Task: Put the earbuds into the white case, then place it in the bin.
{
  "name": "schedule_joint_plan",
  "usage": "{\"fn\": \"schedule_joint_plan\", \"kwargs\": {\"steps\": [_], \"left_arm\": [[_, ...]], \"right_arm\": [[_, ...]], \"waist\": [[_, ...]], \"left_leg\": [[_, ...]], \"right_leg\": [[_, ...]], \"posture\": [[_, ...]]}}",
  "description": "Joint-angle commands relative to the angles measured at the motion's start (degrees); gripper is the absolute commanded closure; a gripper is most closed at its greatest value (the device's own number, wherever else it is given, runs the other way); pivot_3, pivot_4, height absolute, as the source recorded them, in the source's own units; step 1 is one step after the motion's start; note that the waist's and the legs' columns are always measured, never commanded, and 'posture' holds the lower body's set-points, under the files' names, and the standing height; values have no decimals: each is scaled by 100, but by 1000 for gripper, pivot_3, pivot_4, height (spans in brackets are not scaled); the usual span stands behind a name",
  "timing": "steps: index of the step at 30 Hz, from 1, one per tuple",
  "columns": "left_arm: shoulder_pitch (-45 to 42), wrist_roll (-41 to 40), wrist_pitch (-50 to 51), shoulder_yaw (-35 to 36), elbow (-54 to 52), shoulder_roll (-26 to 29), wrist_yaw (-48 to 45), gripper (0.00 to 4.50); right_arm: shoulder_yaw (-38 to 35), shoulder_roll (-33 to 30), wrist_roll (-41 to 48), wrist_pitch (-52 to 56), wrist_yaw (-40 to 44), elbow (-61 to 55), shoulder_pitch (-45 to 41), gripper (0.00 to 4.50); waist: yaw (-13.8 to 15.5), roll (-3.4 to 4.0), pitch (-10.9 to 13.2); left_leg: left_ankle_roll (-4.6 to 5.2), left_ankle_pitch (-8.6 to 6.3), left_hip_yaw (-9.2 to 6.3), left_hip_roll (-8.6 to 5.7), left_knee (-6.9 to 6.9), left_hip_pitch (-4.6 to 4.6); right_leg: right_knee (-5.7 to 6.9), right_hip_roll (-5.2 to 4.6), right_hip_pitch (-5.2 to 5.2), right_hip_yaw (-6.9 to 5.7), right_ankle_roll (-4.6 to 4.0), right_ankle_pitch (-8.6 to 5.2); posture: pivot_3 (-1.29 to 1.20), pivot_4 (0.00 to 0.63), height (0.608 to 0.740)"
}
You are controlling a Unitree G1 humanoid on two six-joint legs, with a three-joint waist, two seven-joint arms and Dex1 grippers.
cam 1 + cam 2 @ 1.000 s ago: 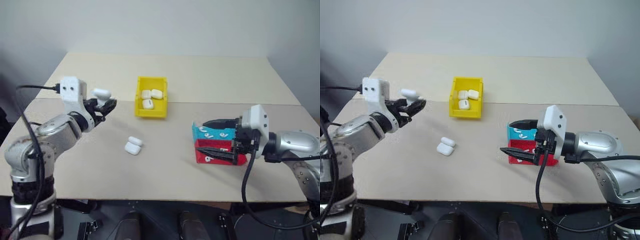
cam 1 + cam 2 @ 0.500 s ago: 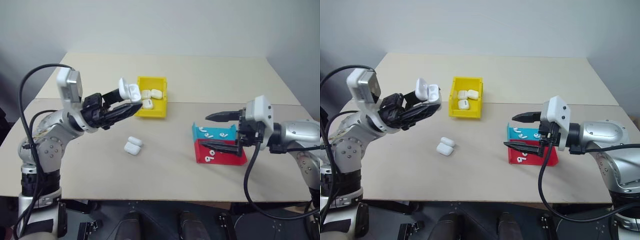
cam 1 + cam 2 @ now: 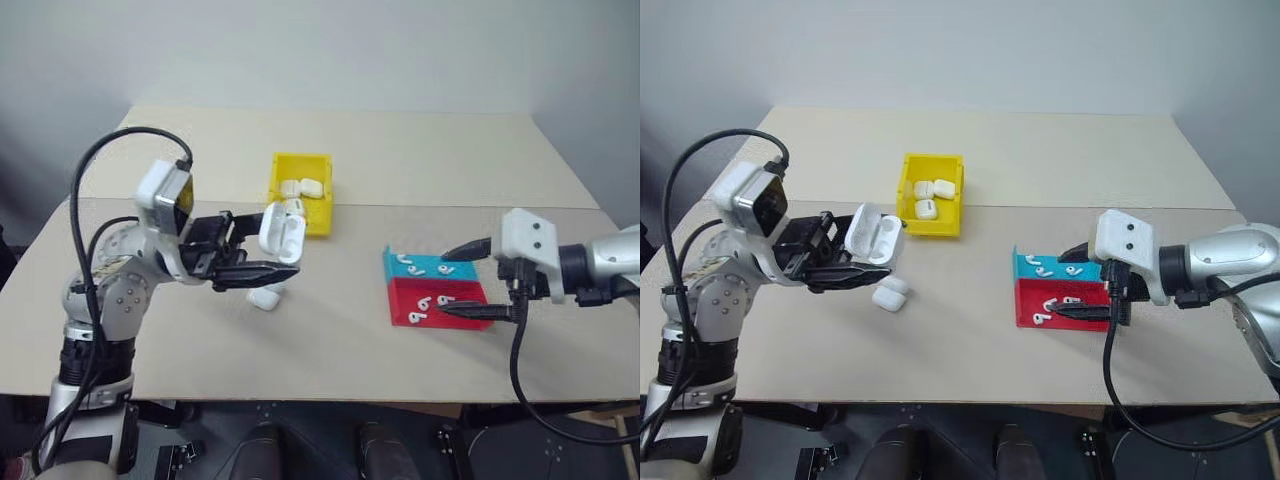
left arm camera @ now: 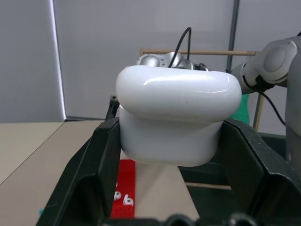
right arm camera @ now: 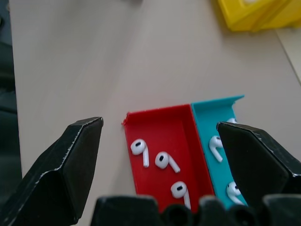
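White case (image 3: 874, 236), lid open, facing rightward

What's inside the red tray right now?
Three loose earbuds lie in the red tray, none stacked. Its near end is covered by the right gripper, so anything there is hidden.

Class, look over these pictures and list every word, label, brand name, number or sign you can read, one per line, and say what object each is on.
None: no readable text in any view.
The open white case in the left tool: plain, unmarked.
The yellow bin, red tray and blue tray: plain, no labels.
The earbuds: dark spots only, not lettering.
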Motion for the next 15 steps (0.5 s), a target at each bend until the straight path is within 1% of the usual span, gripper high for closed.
{"fn": "schedule_joint_plan", "kwargs": {"steps": [1, 4, 6, 9, 11, 15], "left_arm": [[38, -81, -7, 21, -235, -76, 130, 1676], [99, -53, -14, 2, -270, -139, 252, 1676], [131, -59, -2, -11, -330, -163, 318, 1676], [224, -77, -2, -14, -393, -189, 388, 1676], [272, -91, 4, -17, -444, -204, 438, 1676], [360, -135, 32, -35, -523, -239, 520, 1676]], "right_arm": [[249, -143, -348, -91, 191, 226, -261, 0], [698, -154, -718, -264, 505, 450, -505, 0], [814, -158, -866, -448, 660, 538, -543, 0], [1185, -98, -1319, -754, 857, 786, -754, 548], [1265, -48, -1446, -904, 975, 915, -865, 1154], [1603, 173, -1777, -1312, 1294, 1100, -1225, 1154]], "waist": [[-12, 0, 0], [-22, 0, 0], [-31, 0, 0], [-46, 0, 0], [-59, 0, 0], [-65, 0, 0]], "left_leg": [[0, 0, -1, 0, 0, 0], [1, 0, 0, 0, 0, -1], [1, 0, 0, 0, 0, -1], [3, -2, 0, 0, 0, -1], [3, -2, 1, 0, 0, -2], [3, -2, 0, 0, -1, 0]], "right_leg": [[0, 0, -1, 0, 0, 0], [0, 0, -1, 0, 0, 0], [0, 0, -2, 0, 0, 0], [-1, -1, -2, 0, 0, 0], [-1, -1, -3, 0, 0, 0], [-1, 0, -2, 0, 0, 0]], "posture": [[0, 150, 740], [0, 150, 740], [0, 150, 740], [0, 150, 740], [0, 150, 740], [0, 150, 740]]}}
